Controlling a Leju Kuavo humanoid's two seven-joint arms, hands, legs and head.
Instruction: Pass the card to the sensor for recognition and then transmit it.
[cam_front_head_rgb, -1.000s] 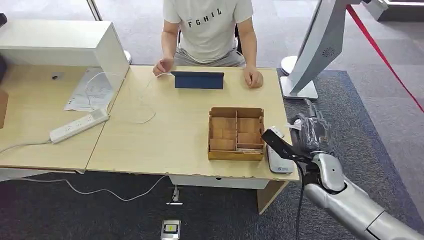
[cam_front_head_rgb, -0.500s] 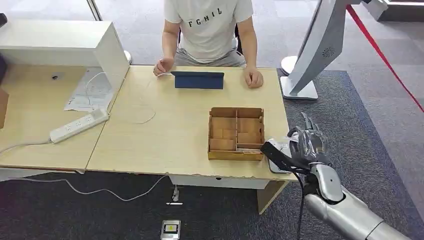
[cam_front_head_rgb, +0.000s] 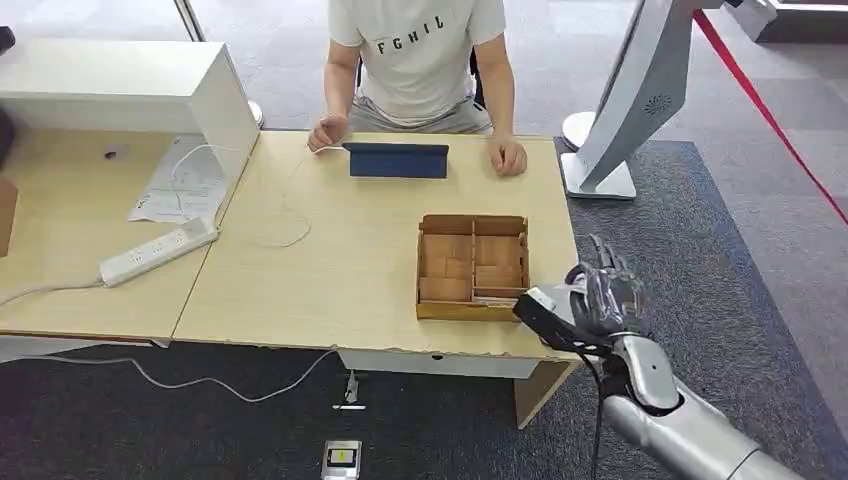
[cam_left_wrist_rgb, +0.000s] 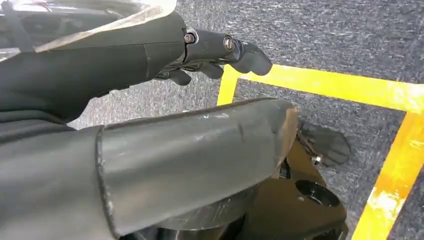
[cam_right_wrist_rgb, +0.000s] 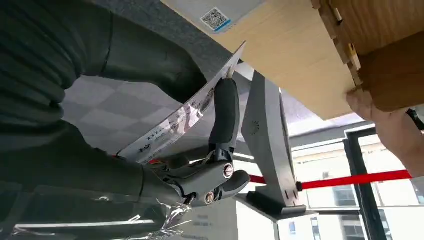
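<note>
From the head view: silver metal right hand (cam_front_head_rgb: 603, 298) hanging over the near right corner of the pale wooden table (cam_front_head_rgb: 330, 270), just beside the brown wooden box with little compartments (cam_front_head_rgb: 472, 267). Fingers partly curled there, but too small to tell what sits between them. Across the table, a seated person in a white shirt (cam_front_head_rgb: 415, 50), with a flat dark blue stand (cam_front_head_rgb: 397, 160) in front. From the left wrist view: dark left hand (cam_left_wrist_rgb: 215, 50) hanging loose over grey carpet with yellow tape lines (cam_left_wrist_rgb: 320, 85), holding nothing, thumb well away from the fingers. From the right wrist view: thin shiny card with small print (cam_right_wrist_rgb: 185, 117) pinched between the thick grey thumb and one dark finger (cam_right_wrist_rgb: 226, 112), and bent a little by the squeeze. Near it, on the table corner, the flat white sensor with a square code sticker (cam_right_wrist_rgb: 220, 15). Probably still lowering the card toward the sensor, with the handover not yet done. Could go wrong like this: smooth, slippery card sliding out of such a small pinch and dropping to the carpet; no reading if held tilted or too far from the sensor; a bump against the box wall (cam_right_wrist_rgb: 350, 55) from swinging too wide. Card thin, glossy and bendy; sensor hard, smooth plastic; box rough plywood with toothed joints; carpet fuzzy.
</note>
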